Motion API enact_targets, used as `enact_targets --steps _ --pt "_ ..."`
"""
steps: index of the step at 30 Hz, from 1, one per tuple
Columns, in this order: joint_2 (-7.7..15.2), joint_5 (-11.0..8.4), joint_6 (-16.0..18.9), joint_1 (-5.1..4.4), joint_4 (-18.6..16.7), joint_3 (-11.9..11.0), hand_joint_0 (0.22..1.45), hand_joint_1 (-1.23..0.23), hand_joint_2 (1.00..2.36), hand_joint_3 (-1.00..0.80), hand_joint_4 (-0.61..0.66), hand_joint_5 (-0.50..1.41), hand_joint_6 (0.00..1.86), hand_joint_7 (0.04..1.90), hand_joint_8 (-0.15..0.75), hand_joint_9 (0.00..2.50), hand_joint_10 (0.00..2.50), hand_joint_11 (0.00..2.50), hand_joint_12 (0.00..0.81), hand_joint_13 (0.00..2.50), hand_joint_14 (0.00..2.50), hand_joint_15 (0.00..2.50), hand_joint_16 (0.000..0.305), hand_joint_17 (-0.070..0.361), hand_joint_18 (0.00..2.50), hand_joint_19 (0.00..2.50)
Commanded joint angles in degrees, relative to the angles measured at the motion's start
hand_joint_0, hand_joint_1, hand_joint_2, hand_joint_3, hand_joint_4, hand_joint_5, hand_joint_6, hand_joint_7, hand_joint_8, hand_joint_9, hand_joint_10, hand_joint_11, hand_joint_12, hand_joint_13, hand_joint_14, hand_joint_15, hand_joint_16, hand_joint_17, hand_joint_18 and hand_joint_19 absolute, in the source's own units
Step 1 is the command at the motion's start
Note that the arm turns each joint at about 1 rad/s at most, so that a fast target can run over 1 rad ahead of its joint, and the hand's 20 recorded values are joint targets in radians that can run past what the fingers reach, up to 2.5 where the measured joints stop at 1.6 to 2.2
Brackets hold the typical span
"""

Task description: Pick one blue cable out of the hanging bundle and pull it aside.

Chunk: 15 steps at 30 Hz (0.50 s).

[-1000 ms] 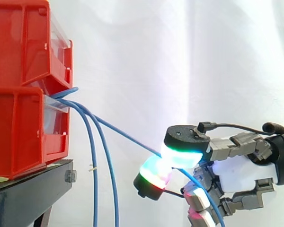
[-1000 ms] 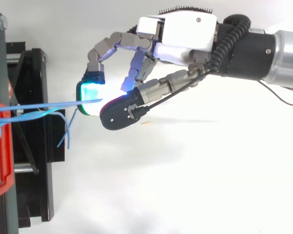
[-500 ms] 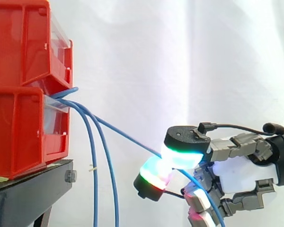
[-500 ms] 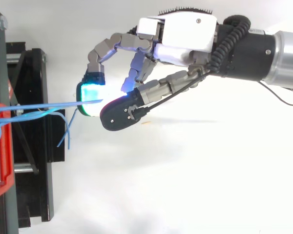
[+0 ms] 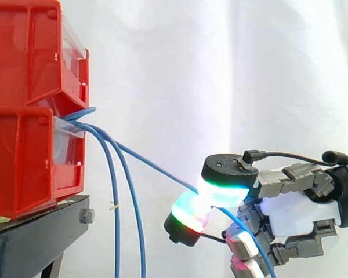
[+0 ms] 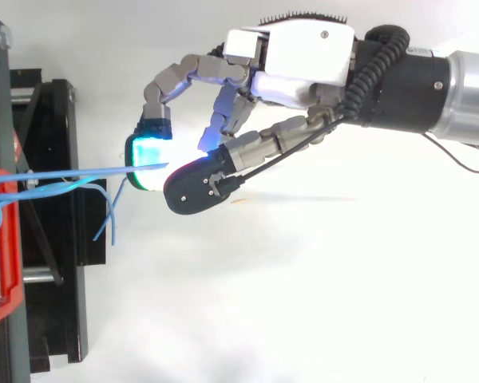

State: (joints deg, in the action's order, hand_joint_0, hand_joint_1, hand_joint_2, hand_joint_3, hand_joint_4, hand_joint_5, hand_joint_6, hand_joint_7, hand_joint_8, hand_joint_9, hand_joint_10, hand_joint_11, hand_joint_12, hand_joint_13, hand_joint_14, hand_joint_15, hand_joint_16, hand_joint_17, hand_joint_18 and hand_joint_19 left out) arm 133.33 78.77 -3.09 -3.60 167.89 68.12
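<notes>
Several blue cables come out between the stacked red bins [image 5: 29,110] at the left. One blue cable [image 5: 153,167] runs taut and slanting down to the right, away from the two others [image 5: 124,208] that hang straight down. My hand [image 5: 296,208] pinches this cable between two glowing pads [image 5: 220,191], and the cable's tail drops below the hand. In the top view the pulled cable [image 6: 80,172] stretches from the bin [image 6: 1,239] to my hand [image 6: 291,56], whose fingers are curled round it.
The bins rest on a black stand [image 5: 40,229], which also appears in the top view [image 6: 52,231]. A white curtain [image 5: 220,69] hangs behind. Open space lies between the hanging cables and my hand.
</notes>
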Motion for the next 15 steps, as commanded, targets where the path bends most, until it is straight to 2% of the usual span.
enact_targets --steps 1,15 --pt "0.0 -0.02 0.0 0.0 0.0 0.1 0.63 -0.78 1.0 -0.09 -0.17 -0.02 0.89 1.04 0.276 1.27 0.02 0.58 0.338 1.12 0.02 0.73 0.054 0.121 0.89 0.43" --pt "0.0 -0.02 -0.1 0.0 0.0 0.1 0.63 -0.78 1.0 -0.09 -0.17 -0.02 0.89 1.04 0.281 1.28 0.02 0.57 0.341 1.12 0.03 0.73 0.054 0.122 0.9 0.43"
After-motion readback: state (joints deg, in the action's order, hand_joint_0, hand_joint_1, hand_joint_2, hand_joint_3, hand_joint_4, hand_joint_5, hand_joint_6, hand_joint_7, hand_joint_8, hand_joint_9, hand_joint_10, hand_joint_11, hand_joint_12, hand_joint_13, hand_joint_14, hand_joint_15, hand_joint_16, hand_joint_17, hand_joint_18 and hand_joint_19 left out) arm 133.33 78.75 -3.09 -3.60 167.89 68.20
